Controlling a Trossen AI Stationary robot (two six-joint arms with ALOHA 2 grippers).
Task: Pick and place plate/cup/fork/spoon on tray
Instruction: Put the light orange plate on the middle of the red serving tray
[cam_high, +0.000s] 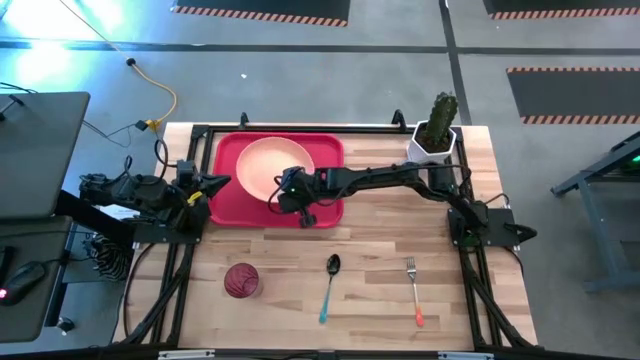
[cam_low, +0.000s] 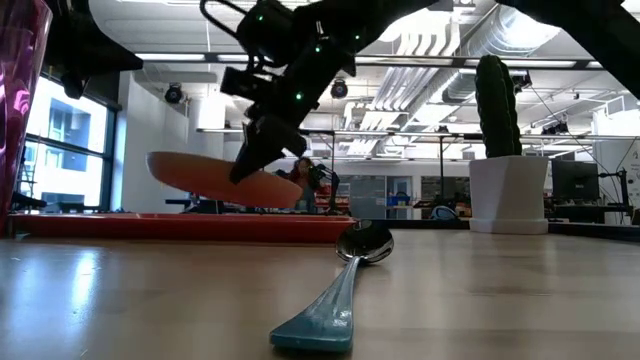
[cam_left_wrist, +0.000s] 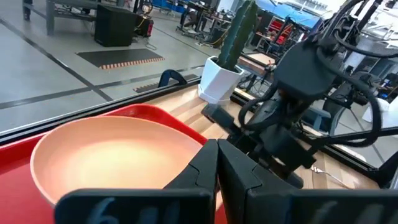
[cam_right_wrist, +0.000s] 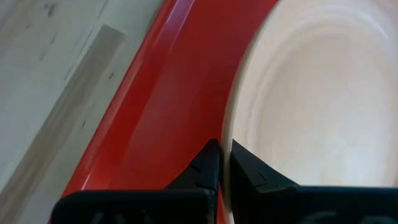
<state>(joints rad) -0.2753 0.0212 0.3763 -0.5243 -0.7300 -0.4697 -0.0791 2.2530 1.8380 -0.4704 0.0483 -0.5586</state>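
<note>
The peach-pink plate (cam_high: 270, 165) is over the red tray (cam_high: 235, 205) at the table's far left. In the low view the plate (cam_low: 200, 178) hangs slightly tilted just above the tray (cam_low: 150, 225). My right gripper (cam_high: 287, 197) reaches across from the right and is shut on the plate's rim. My left gripper (cam_high: 218, 184) is shut and empty at the tray's left edge. The dark red cup (cam_high: 241, 280), the teal-handled spoon (cam_high: 331, 285) and the orange-handled fork (cam_high: 414, 292) lie on the wood near the front edge. My right gripper pinches the plate's rim (cam_right_wrist: 231, 134) between its two fingers, at the plate's near right side. The fingers (cam_low: 252, 160) slant down from the table's right. The plate is lifted, a little tilted, just above the tray.
A white pot with a green cactus (cam_high: 434, 135) stands at the far right corner, beside the right arm's base. The cup (cam_low: 20, 110) looms at the low view's left edge, and the spoon (cam_low: 345, 290) lies close in front. Bare wood lies between tray and cutlery.
</note>
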